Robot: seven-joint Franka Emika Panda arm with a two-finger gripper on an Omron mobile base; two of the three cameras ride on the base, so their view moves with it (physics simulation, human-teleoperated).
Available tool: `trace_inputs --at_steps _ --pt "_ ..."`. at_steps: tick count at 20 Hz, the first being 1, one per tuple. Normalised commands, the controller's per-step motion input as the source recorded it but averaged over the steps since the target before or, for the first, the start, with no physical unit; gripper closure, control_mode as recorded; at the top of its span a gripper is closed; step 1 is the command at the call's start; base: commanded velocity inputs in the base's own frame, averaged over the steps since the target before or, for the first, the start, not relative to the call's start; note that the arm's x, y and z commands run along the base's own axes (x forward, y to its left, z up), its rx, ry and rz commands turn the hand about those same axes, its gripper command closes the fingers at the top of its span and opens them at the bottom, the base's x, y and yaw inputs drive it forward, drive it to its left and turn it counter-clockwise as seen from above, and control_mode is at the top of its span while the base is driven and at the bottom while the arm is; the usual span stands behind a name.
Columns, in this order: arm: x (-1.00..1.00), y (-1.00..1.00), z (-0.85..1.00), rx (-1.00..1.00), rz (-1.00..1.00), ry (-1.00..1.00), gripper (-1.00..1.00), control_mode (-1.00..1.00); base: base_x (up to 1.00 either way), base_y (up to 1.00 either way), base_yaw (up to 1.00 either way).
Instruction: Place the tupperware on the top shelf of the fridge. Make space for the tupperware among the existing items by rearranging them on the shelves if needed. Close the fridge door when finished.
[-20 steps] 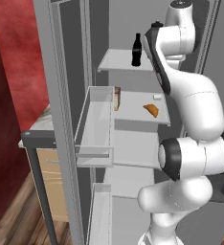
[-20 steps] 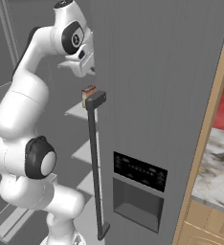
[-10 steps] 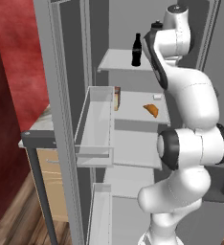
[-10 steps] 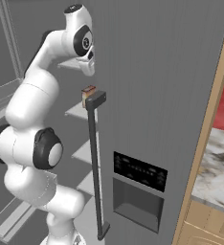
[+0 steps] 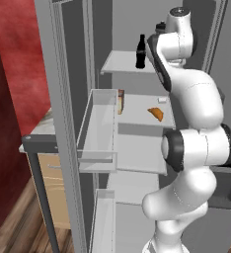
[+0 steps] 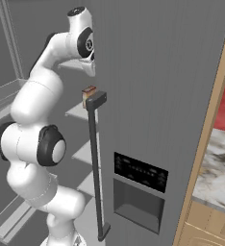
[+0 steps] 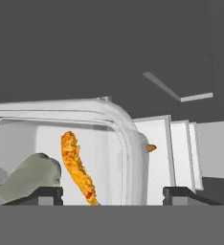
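The tupperware [image 7: 85, 139], a translucent container with an orange strip of food [image 7: 78, 167] inside, sits right in front of the hand. My gripper [image 7: 111, 191] is open, its fingertips [image 7: 42, 192] standing wide to either side of the container's near corner without touching it. A grey rounded shape [image 7: 30, 177] shows through the container's wall. In the left base view my arm [image 5: 179, 44] reaches up to the top shelf [image 5: 120, 64] of the fridge [image 5: 63, 99], where the dark cola bottle [image 5: 141, 52] stands; the hand itself is hidden behind the arm.
On the shelf below lie an orange croissant-like piece [image 5: 156, 113] and a small brownish carton [image 5: 121, 101]. The open fridge door [image 5: 56, 128] with its clear bin [image 5: 100, 128] stands left. The shut right door, handle [image 6: 93, 158] and dispenser [image 6: 138, 175] are close beside the arm.
The arm's upper links have drawn a little more upright and nearer the fridge. The jaws have opened. The bottle, croissant piece and carton have not moved.
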Motion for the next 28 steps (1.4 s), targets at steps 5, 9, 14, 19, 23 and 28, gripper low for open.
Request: trace_inputs --at_steps 5,9,14,19,23,28 --pt "-0.39 0.26 -0.66 -0.18 0.00 -0.38 -1.00 -1.00 0.00 0.00 0.00" --pt "-0.71 0.28 -0.04 -0.14 0.00 -0.36 -1.00 -1.00 0.00 0.00 0.00" --pt "-0.91 0.28 0.62 -0.10 0.04 -0.06 -1.00 -1.00 0.00 0.00 0.00" --pt "-1.00 0.23 0.16 -0.06 0.10 0.09 -1.00 -1.00 0.00 0.00 0.00" --pt "-1.00 0.11 0.02 0.00 0.14 0.10 -1.00 -1.00 0.00 0.00 0.00" --pt "-1.00 0.00 -0.14 0.00 0.15 0.11 -1.00 -1.00 0.00 0.00 0.00"
